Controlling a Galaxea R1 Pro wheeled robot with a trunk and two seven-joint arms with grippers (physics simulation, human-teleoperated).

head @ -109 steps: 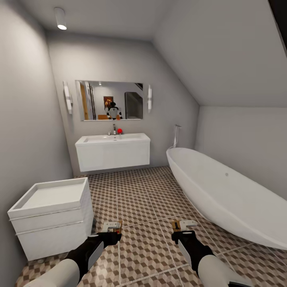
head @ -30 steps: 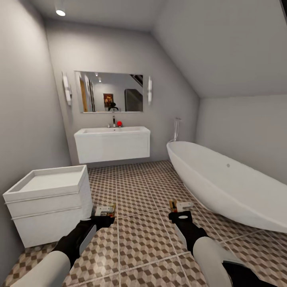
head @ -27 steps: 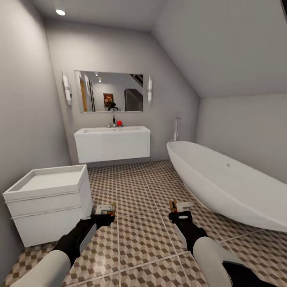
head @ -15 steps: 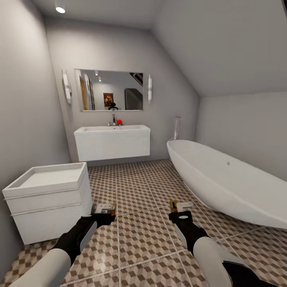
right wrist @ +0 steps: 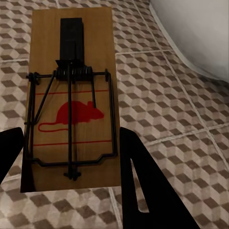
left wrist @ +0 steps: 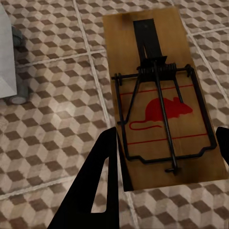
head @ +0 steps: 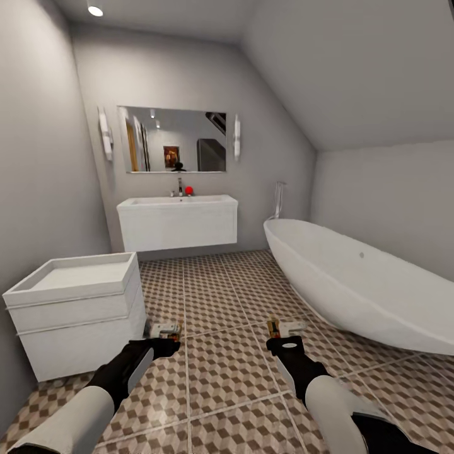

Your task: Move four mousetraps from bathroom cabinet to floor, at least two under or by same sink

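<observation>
Two mousetraps were in the robot's grasp, one per arm, both held out above the bathroom floor [head: 221,296] of cube-patterned tiles. The left claw [head: 162,337] pinched the left mousetrap [head: 165,329] by its near end; in the left wrist view that mousetrap [left wrist: 160,95] lay flat between the black fingers [left wrist: 98,186], its tan board showing dark wire parts and a red mouse print, with tiles below it. The right claw [head: 284,334] pinched the right mousetrap [head: 285,327] the same way, and the right wrist view showed this mousetrap [right wrist: 71,95] clamped between two black fingers [right wrist: 138,181], with the white curve of the bathtub [right wrist: 200,33] near it. In the head view the bathroom sink [head: 178,203] stood well ahead against the far wall, a white basin on a white unit hung clear of the floor, with a tap [head: 180,186] and a small red thing [head: 188,190] on its back edge and a mirror [head: 172,140] above it. A low white square fixture [head: 75,309] sat by the left wall, just beside the left arm. The long white bathtub [head: 359,290] ran along the right side, close to the right arm. Both mousetraps were far from the sink, over the open tiles in the middle of the room.
</observation>
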